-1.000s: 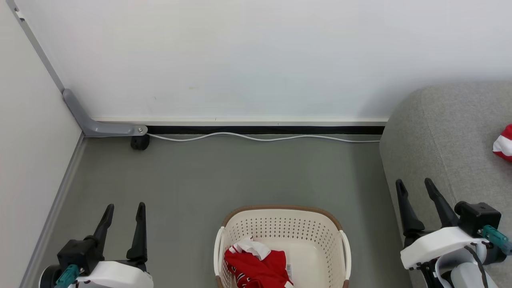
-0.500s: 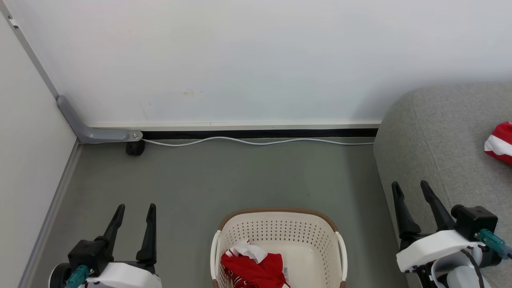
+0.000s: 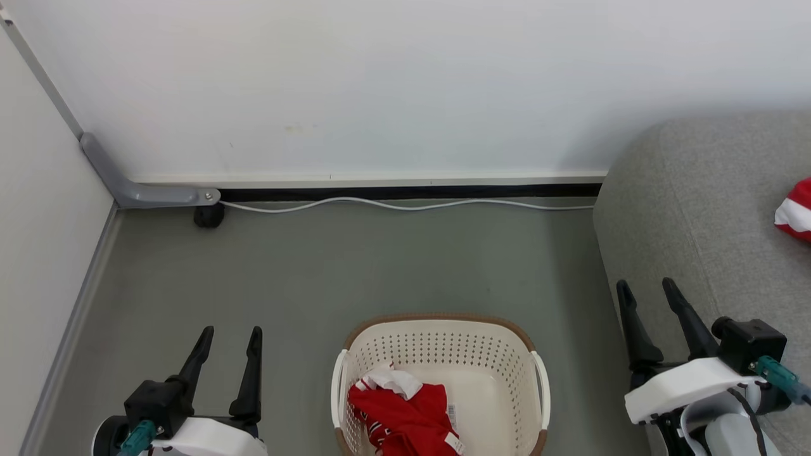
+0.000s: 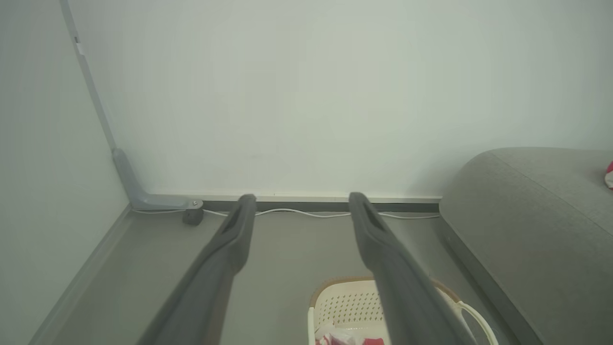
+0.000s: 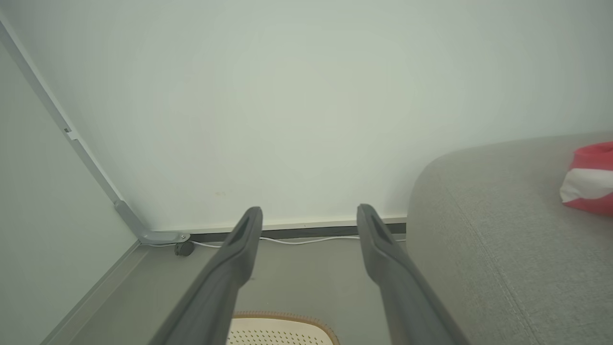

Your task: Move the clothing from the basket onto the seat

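**Ana:** While both arms are sitting at the bottom corners of the head view, how are their fingers standing?

**Ben:** At the lower left, the left gripper is holding its two long dark fingers apart with nothing between them. The left wrist view is showing the same empty gap. At the lower right, the right gripper is also spreading its fingers and carrying nothing.

**Ana:** And where is the clothing lying?

**Ben:** One soft red garment with white trim is lying crumpled in the left half of the cream-white perforated plastic basket. That basket, with its brown woven-look rim, is standing on the grey floor at bottom centre, between the two grippers. A second red garment with a white band is resting on the large grey fabric sofa at the right edge, well apart from the basket.

**Ana:** What is running behind them?

**Ben:** A thin white cable is trailing along the foot of the white wall.
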